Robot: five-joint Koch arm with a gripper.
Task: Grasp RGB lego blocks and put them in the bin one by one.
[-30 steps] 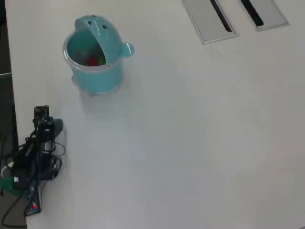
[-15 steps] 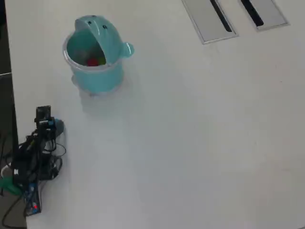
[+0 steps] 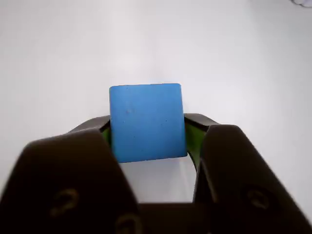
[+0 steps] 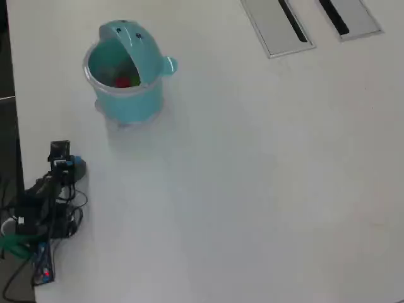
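Note:
A blue lego block (image 3: 146, 122) sits squarely between my gripper's (image 3: 147, 132) two dark jaws, whose green pads press on its left and right sides, so the gripper is shut on it above the white table. From overhead, the gripper (image 4: 73, 166) is at the table's left edge, with the blue block (image 4: 77, 166) showing as a small blue spot at its tip. The teal bin (image 4: 129, 101) stands above it in that view, lid tipped back. A red block (image 4: 123, 81) and a green block (image 4: 135, 79) lie inside the bin.
Two grey cable slots (image 4: 276, 25) (image 4: 348, 17) are set into the table at the top right of the overhead view. Loose cables and the arm's base (image 4: 38, 218) crowd the left edge, beyond which the table (image 4: 252, 189) ends.
The arm has shifted slightly to the right at the table's left edge, and blue now shows at the gripper's tip where it looked grey a second ago.

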